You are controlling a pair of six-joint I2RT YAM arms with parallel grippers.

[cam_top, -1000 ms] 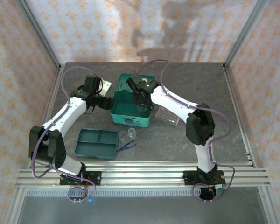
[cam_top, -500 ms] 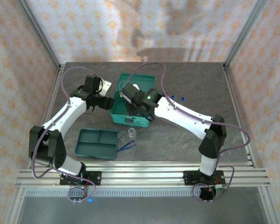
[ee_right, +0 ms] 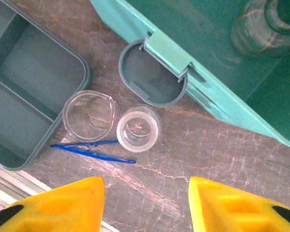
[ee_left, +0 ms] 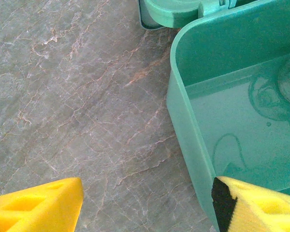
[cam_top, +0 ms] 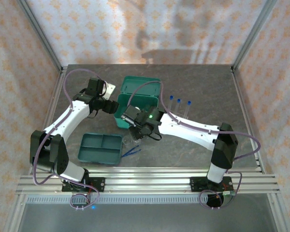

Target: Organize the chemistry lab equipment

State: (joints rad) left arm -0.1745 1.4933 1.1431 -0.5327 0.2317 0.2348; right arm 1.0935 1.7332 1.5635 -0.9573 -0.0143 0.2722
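Right wrist view: a spouted beaker (ee_right: pixel 88 116) and a round cup (ee_right: pixel 138 128), both clear glass, stand side by side on the table (ee_right: pixel 222 159), touching or nearly so. Blue tweezers (ee_right: pixel 92 151) lie flat just on the near side of them, one end below the beaker. The tray (ee_right: pixel 19 96) sits just beside the beaker, and three of its compartments are in sight. Beyond the cup runs the front wall of the teal case (ee_right: pixel 208 63), with its latch (ee_right: pixel 154 72) folded down onto the table just beside the cup. Inside the case, toward its far side, rests another clear glass piece (ee_right: pixel 261 24).

In the top view, three blue-capped tubes (cam_top: pixel 180 104) stand upright in a row just right of the case, whose lid is up. Their feet are hidden behind the right arm.

The right gripper (ee_right: pixel 145 203) hovers above the beaker and cup, its yellow fingers well apart with nothing between them. The left gripper (ee_left: pixel 145 208) is spread wide at the case's left wall, holding nothing. One finger is out over the table and the other is at the wall; whether it touches cannot be told.
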